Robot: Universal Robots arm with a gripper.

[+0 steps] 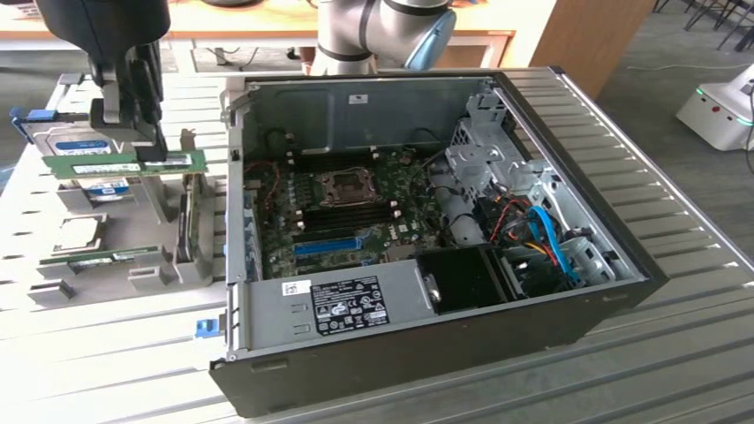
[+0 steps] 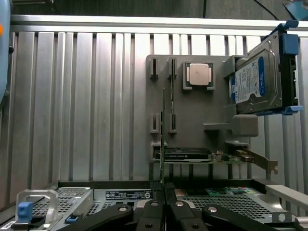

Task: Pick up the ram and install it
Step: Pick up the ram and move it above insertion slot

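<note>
My gripper hangs above the grey parts holder at the exterior view's left, shut on the ram, a long green stick with a white label. The stick is held level and lifted off the holder. In the wrist view the ram shows edge-on as a thin green line rising from between my gripper's closed black fingers. The open computer case lies to the exterior view's right, with the motherboard and its dark memory slots exposed.
A second green stick lies in the holder. An upright expansion card, a hard drive in a blue-clipped caddy and a processor chip also sit there. Cables and a drive cage crowd the case's right side.
</note>
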